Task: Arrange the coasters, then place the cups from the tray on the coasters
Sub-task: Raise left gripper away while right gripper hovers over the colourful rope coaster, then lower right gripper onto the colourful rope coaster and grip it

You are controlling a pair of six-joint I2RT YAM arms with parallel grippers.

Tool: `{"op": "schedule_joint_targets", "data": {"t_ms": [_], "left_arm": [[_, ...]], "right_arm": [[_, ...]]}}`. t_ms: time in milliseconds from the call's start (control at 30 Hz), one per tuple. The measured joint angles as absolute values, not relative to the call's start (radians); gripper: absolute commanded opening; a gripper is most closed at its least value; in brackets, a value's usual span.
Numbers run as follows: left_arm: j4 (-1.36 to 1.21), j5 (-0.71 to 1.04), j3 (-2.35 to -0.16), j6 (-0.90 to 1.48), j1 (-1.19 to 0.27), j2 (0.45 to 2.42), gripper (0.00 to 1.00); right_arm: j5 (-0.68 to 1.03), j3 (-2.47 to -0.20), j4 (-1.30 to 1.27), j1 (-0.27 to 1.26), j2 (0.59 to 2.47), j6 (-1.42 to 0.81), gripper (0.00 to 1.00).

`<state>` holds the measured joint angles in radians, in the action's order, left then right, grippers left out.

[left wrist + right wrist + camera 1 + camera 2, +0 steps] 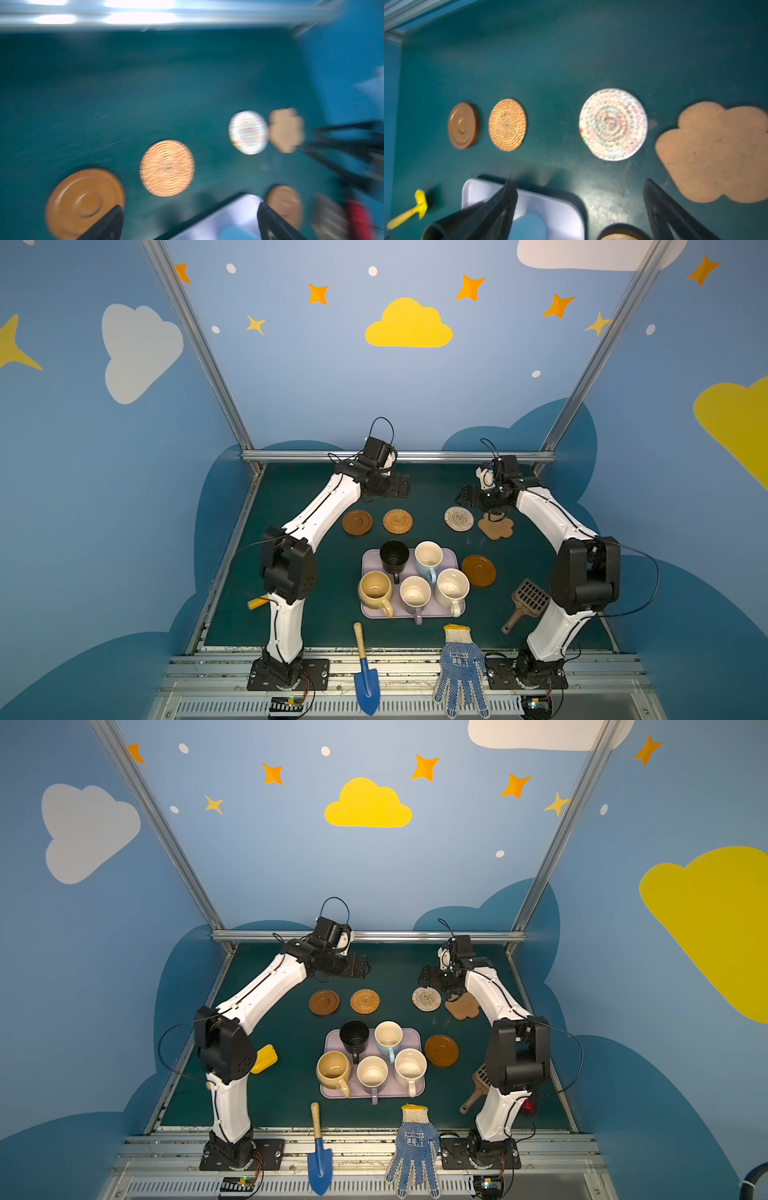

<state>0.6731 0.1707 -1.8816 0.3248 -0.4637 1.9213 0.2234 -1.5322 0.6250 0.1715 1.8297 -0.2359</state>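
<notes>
1. Coasters, far row, left to right: dark-brown rimmed disc point(357, 522), orange woven rattan round point(397, 521), pale woven spiral round point(459, 519), tan cloud-shaped mat point(496, 526). All lie flat on the green bench point(332, 605). The spiral round and the cloud-shaped mat sit just beside each other, and a wider gap separates the rattan round from the spiral round.
2. Fifth coaster: second dark-brown disc point(478, 570), flat, just right of the tray and nearer than the row.
3. Tray point(369, 564): pale lavender-pink, rounded corners, low rim, mid-bench.
4. Cups, all five upright on the tray with handles turned toward the near edge. Far side: black cup point(394, 556), light blue cup point(428, 558). Near side, left to right: tan-yellow cup point(375, 589), lavender cup point(414, 593), speckled cream-white cup point(452, 587).
5. Your left pincer point(190, 206): raised above the far bench beyond the rattan round, fingers spread wide, nothing between them.
6. Your right pincer point(579, 181): raised by the far edge of the spiral round, fingers spread wide, empty.
</notes>
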Motion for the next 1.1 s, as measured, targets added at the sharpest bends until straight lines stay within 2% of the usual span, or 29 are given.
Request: {"op": "schedule_joint_targets", "data": {"t_ms": [167,300,600,933,1100], "left_arm": [[0.498,0.397,-1.7,0.386,-0.458,1.789,1.0],[0.42,0.477,-1.588,0.422,-0.459,1.78,1.0],[0.397,0.486,-1.527,0.454,-0.439,1.781,1.0],[0.372,0.461,-1.479,0.484,-0.423,1.781,1.0],[0.357,0.451,-1.461,0.51,-0.415,1.781,1.0]], "right_arm": [[0.181,-1.612,0.667,0.165,1.927,-0.219,0.94],[0.177,-1.64,0.69,0.155,1.984,-0.2,0.9],[0.21,-1.695,0.728,0.131,2.09,-0.156,0.87],[0.233,-1.721,0.74,0.115,2.168,-0.128,0.64],[0.221,-1.75,0.748,0.114,2.212,-0.123,0.59]]}}
